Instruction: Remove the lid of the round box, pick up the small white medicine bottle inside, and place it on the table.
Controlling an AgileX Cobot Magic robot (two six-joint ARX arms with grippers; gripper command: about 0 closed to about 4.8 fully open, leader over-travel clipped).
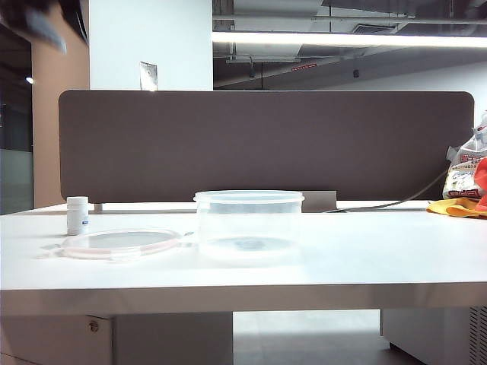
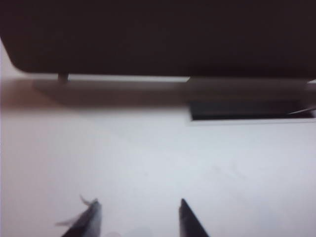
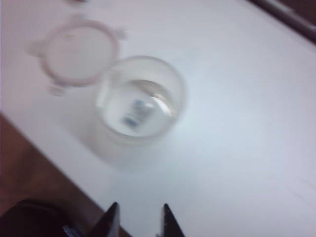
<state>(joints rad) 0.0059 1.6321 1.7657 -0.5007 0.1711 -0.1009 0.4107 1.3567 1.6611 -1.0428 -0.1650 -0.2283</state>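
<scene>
Standing upright on the table (image 1: 365, 258), bottle (image 1: 77, 214) just behind the flat-lying lid (image 1: 118, 243), left of the open box (image 1: 248, 224). Hovering over bare tabletop, left gripper (image 2: 140, 219), jaws apart, empty. Hanging above the table's near edge, right gripper (image 3: 138, 219), jaws slightly apart, empty.

Exterior view sits low, about level with the table (image 1: 304, 266) edge, facing the brown divider panel (image 1: 266, 144), the round box (image 1: 249, 224) close in front. Right wrist view looks steeply down on the same box (image 3: 140, 101) and lid (image 3: 79, 52) from above, right gripper (image 3: 139, 219) tips in frame. Left wrist view, left gripper (image 2: 138, 219) tips showing, skims bare tabletop toward the divider (image 2: 158, 34), blurred.
</scene>
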